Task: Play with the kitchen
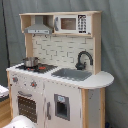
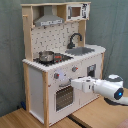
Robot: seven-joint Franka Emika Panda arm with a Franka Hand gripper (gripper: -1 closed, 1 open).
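Note:
The white and light-wood toy kitchen [image 1: 65, 50] stands upright, with a grey hood [image 1: 38, 27], microwave [image 1: 70, 23], black faucet [image 1: 83, 59], grey sink [image 1: 72, 74] and a metal pot [image 1: 31, 61] on the stovetop. In the second exterior view my white arm [image 2: 107, 87] reaches in from the second exterior view's right. My gripper [image 2: 73, 82] is right at the kitchen's [image 2: 35, 85] front, just above the oven door [image 2: 62, 97] and below the knobs [image 2: 56, 76]. Whether it touches the front is unclear. In the first exterior view only a white rounded part of the arm [image 1: 20, 122] shows at the bottom edge.
Wooden table tops [image 2: 100, 117] lie under the arm and in front of the kitchen. A grey curtain [image 1: 115, 45] hangs behind. A pale object [image 1: 2, 92] pokes in at the first exterior view's left edge.

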